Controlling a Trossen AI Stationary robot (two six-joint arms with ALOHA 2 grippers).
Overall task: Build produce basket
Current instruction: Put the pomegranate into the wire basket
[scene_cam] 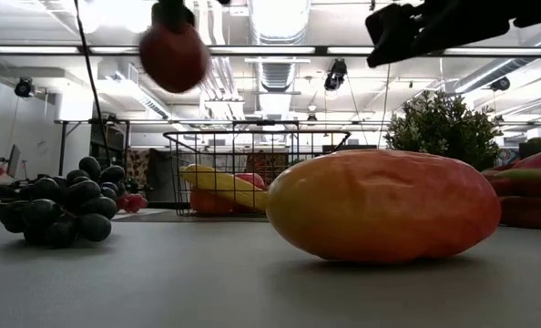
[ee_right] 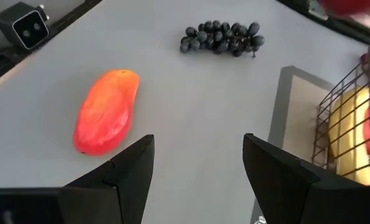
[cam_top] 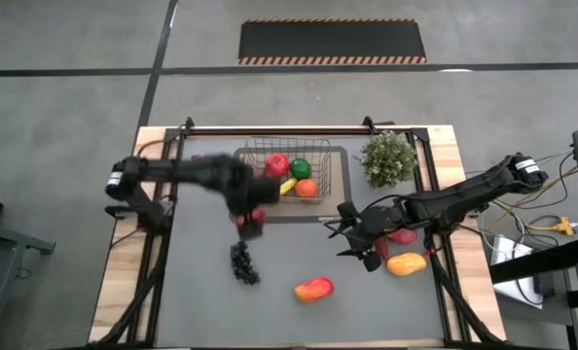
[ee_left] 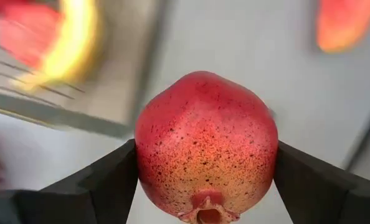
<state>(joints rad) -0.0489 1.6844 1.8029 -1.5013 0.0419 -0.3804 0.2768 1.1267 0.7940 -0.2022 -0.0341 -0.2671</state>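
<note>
The small rectangular dark wire-mesh basket (cam_top: 287, 167) sits on a flat grey tray with a dark border (cam_top: 340, 209) toward the far side of the table, and it is already partly filled: a red apple (cam_top: 276, 164), a round green fruit (cam_top: 300, 168), an orange (cam_top: 307, 189) and a yellow banana (cam_top: 288, 186) lie inside it. The left gripper (cam_top: 251, 222) hangs in the air just beside the basket's near-left corner, its jaws clamped on a speckled red pomegranate-like fruit (ee_left: 205, 146) (the low view shows that fruit well clear of the tabletop).

Several pieces are left on the grey table surface. A bunch of dark purple grapes (cam_top: 243, 262) lies near the left gripper, on the side away from the basket, and a bunch of red grapes lies at the far left, partly hidden by the left arm. A red-and-orange mango (cam_top: 313, 289) rests near the table's front edge. A yellow-orange mango (cam_top: 406, 262) and a pink-red fruit (cam_top: 402, 236) lie close to the right arm. The right gripper (cam_top: 350, 231) hovers between the basket and those two fruits with its jaws apart and nothing between them; its wrist view looks past them at the red-and-orange mango and the grapes. A bushy green leafy plant (cam_top: 388, 158) stands beside the basket and is not part of the load.

The task looks about half done: four pieces are in, one is in hand near the basket, and five wait on the table.
</note>
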